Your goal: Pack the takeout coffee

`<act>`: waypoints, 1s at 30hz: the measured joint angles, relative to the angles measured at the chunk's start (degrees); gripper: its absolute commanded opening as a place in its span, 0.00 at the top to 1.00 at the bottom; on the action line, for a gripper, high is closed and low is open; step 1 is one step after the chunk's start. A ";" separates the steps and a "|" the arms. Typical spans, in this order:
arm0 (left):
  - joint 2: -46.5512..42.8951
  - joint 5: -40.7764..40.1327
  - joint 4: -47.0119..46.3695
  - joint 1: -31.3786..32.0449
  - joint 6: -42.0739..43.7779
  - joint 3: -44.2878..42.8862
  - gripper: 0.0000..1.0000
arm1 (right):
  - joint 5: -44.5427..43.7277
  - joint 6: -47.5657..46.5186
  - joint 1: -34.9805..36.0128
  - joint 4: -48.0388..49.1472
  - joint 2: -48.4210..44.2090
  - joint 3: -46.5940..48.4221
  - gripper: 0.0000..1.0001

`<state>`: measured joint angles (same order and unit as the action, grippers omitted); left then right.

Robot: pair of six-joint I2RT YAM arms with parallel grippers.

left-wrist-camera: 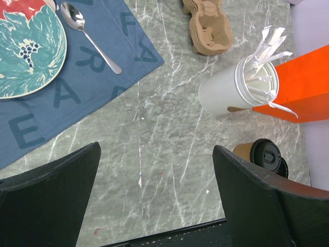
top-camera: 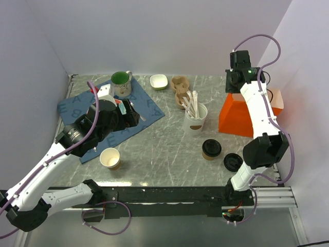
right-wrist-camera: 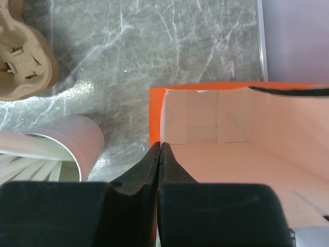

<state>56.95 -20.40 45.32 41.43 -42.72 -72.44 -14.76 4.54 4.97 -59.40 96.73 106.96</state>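
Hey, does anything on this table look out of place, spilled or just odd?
Nothing is spilled or knocked over. One oddity: a loose black lid lies flat beside the takeout coffee, which already wears its own lid, while the lidless paper cup it might fit stands far to its left.

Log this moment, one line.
left gripper open | right gripper shut on orange bag rim | takeout coffee on table, not packed

right fingers (right-wrist-camera: 148, 170) pressed together, tips meeting at left wall of open orange bag (right-wrist-camera: 200, 118). White cup of stirrers (right-wrist-camera: 77, 139) lower left, cardboard cup carrier (right-wrist-camera: 25, 56) upper left, both on table (right-wrist-camera: 154, 41).
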 measured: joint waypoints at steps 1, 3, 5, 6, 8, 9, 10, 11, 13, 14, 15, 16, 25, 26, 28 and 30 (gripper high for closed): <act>0.00 0.00 0.00 0.00 0.00 0.00 0.03 | 0.13 -0.28 0.00 -0.15 0.20 0.44 1.00; -0.07 0.00 0.00 0.00 0.00 0.00 0.03 | 0.24 -1.05 0.00 -0.28 0.61 1.70 1.00; -0.15 -0.02 0.00 0.00 0.00 0.00 0.03 | 0.13 -1.77 0.00 -0.37 0.72 3.04 1.00; -0.22 -0.02 0.00 0.00 -0.02 0.00 0.03 | -0.13 -2.16 0.00 -0.39 0.72 3.98 1.00; -0.33 -0.04 0.02 0.00 -0.07 0.00 0.03 | -0.55 -3.54 0.00 -0.26 0.72 6.32 1.00; -0.44 -0.07 0.04 0.00 -0.13 0.00 0.03 | -0.66 -4.31 0.00 0.00 0.68 7.37 1.00; -0.55 -0.11 0.07 0.00 -0.17 0.00 0.03 | -0.68 -4.96 0.00 0.24 0.61 8.11 1.00; -0.81 -0.20 0.07 0.00 -0.22 0.00 0.03 | -0.70 -5.73 0.00 0.50 0.59 9.01 1.00; -1.33 -0.50 0.09 0.00 -0.24 0.00 0.03 | -0.74 -7.13 0.02 0.85 0.59 10.67 1.00; -1.66 -0.55 0.11 0.00 -0.35 0.00 0.03 | -0.74 -7.61 0.02 0.98 0.59 11.26 1.00; -1.95 -0.66 0.15 0.00 -0.44 0.00 0.03 | -0.76 -8.24 0.02 1.14 0.59 11.96 1.00; -2.19 -0.76 0.20 0.00 -0.44 0.00 0.03 | -0.79 -9.09 0.20 1.38 0.57 12.79 1.00; -2.89 -2.01 0.87 0.00 -0.44 0.00 0.03 | 4.00 -14.88 1.97 7.91 -0.59 18.03 1.00; -2.95 -2.03 0.98 0.00 -0.44 0.00 0.03 | 4.79 -15.41 2.32 8.61 -0.59 18.86 1.00; -3.19 -2.16 1.29 0.00 -0.42 0.00 0.03 | 6.80 -17.49 3.48 10.97 -0.59 20.98 1.00; -3.45 -2.43 1.42 0.00 -0.42 0.00 0.03 | 8.31 -19.52 5.29 13.66 -0.59 22.43 1.00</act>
<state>53.49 -22.83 46.74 41.43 -43.13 -72.44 -6.46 -14.98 10.26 -45.74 96.14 129.38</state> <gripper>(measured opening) 0.969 0.008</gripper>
